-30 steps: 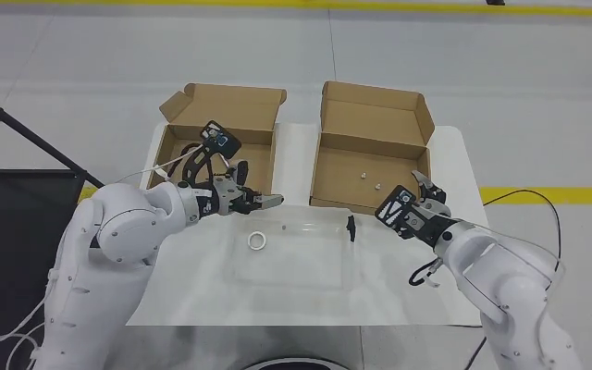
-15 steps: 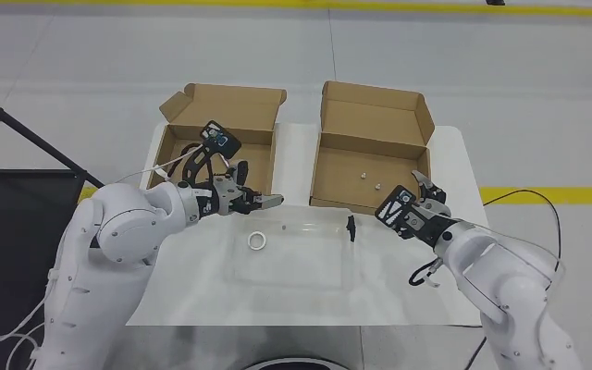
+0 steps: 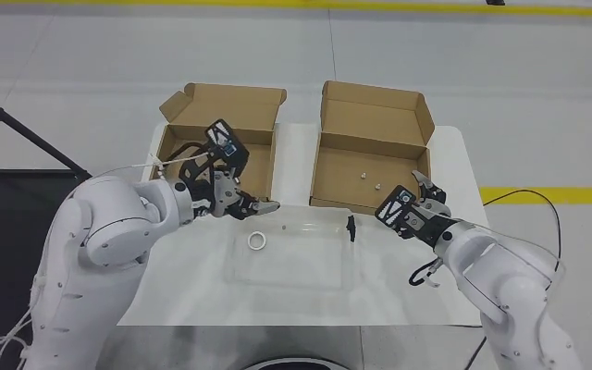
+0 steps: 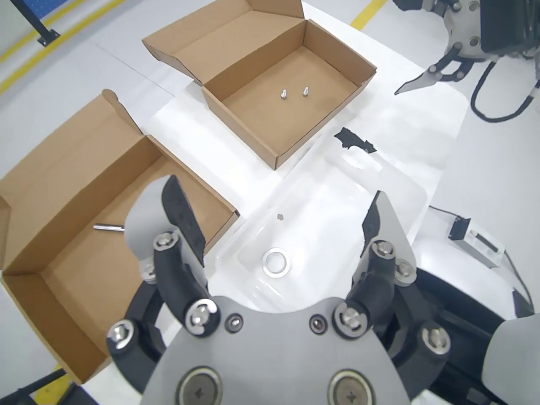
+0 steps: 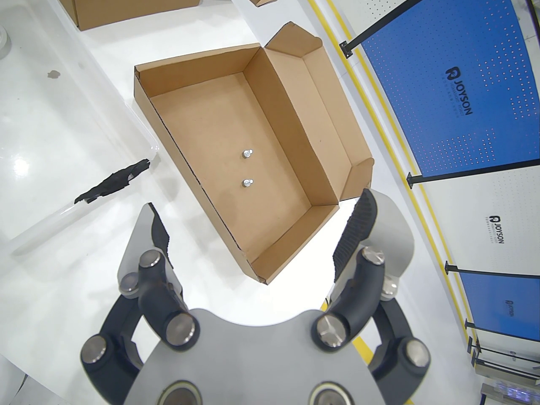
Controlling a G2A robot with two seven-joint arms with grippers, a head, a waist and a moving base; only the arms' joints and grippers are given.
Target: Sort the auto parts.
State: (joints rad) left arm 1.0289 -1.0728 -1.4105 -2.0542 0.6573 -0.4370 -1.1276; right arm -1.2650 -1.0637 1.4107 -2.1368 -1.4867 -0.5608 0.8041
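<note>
Pick step, I'd say: left claw, spread wide & empty, hangs near above the small silver metal ring in the clear plastic tray, so next it must drop, straddle the ring & close; right claw wide, empty, well apart.

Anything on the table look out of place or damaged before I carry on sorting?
One thing: a ragged black scrap lies at the rim of the clear tray, on the side near the right box. It looks like torn tape, not a part. A small dark speck sits in the tray near the metal ring.
</note>
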